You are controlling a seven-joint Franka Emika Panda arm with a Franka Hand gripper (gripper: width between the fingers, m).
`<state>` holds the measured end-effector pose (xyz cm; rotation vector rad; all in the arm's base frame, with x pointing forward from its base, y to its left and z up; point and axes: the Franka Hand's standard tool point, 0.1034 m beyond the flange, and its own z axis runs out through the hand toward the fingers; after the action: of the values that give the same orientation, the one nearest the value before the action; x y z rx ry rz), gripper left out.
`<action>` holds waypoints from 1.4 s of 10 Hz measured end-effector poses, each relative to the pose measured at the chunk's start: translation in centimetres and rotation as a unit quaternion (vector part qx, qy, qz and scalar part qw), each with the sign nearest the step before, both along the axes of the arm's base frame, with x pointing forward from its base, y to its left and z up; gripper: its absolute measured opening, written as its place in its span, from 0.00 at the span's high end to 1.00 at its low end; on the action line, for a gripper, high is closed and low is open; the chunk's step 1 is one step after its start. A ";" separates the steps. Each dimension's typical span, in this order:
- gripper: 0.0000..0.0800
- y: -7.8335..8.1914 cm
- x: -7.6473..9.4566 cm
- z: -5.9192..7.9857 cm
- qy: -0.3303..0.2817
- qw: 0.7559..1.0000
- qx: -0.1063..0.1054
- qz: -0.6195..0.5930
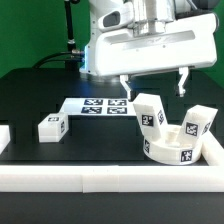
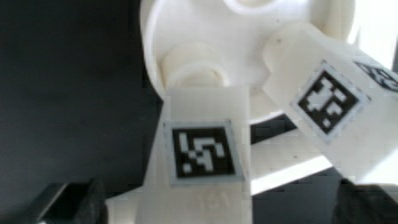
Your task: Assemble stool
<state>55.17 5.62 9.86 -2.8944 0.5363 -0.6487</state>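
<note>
The round white stool seat [image 1: 168, 150] sits at the exterior view's right with two tagged white legs standing in it, one leg [image 1: 150, 113] tilted and the other leg [image 1: 195, 123] further to the right. A third leg [image 1: 52, 127] lies alone on the black table at the left. My gripper [image 1: 154, 88] hangs open just above the seat, its fingers spread either side of the tilted leg's top without touching it. In the wrist view the near leg [image 2: 205, 150], the second leg [image 2: 329, 90] and the seat [image 2: 196, 40] fill the frame, with my gripper [image 2: 214, 206] at the frame edge.
The marker board [image 1: 97, 105] lies flat behind the seat. White border rails run along the front [image 1: 100, 180] and right [image 1: 214, 150] of the table, with a short piece at the left [image 1: 4, 136].
</note>
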 end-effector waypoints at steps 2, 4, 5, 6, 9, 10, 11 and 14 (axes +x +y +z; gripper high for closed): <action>0.19 -0.9 0.5 1.0 0.021 1.000 0.006 0.011; 0.19 -1.5 1.5 2.0 0.027 0.999 0.012 0.015; 0.19 -1.5 1.5 1.8 0.028 0.999 0.011 0.015; 0.19 -1.5 1.4 1.8 0.030 0.999 0.012 0.015; 0.19 -1.6 1.3 1.5 0.050 0.998 0.016 0.030; 0.19 -1.5 1.0 1.4 0.107 0.993 0.042 0.042; 0.19 -1.8 1.5 1.6 0.131 0.989 0.054 0.048; 0.19 -2.1 1.7 1.2 0.181 0.978 0.074 0.076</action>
<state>56.88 3.49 11.10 -2.8820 0.3755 -0.0533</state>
